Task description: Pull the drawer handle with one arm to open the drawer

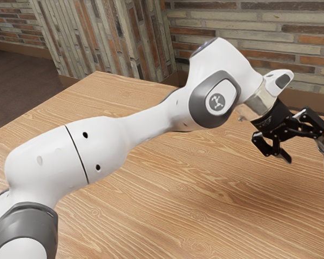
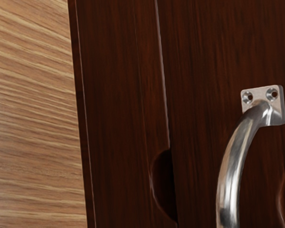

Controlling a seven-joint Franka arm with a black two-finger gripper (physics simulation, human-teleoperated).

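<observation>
The gripper (image 1: 303,150) is held above the counter (image 1: 205,216) with its two fingers spread wide. In the exterior view, one finger is seen right by the metal handle (image 2: 230,175), at that view's right edge, and the other is held well apart from it; nothing is pinched between them. Whether the nearer finger is touched by the handle cannot be told. The handle is mounted on a dark reddish-brown wooden front (image 2: 204,61), fixed by a silvery plate (image 2: 277,114) with two screw holes, and is curved outward from it. Beside the front, across a narrow seam, a strip of the same dark wood (image 2: 114,104) is seen, with a rounded, shadowed hollow (image 2: 165,190) at the seam. The arm (image 1: 151,124) is stretched over the counter from the exterior view's left, and a brick wall (image 1: 221,27) is seen behind.
</observation>
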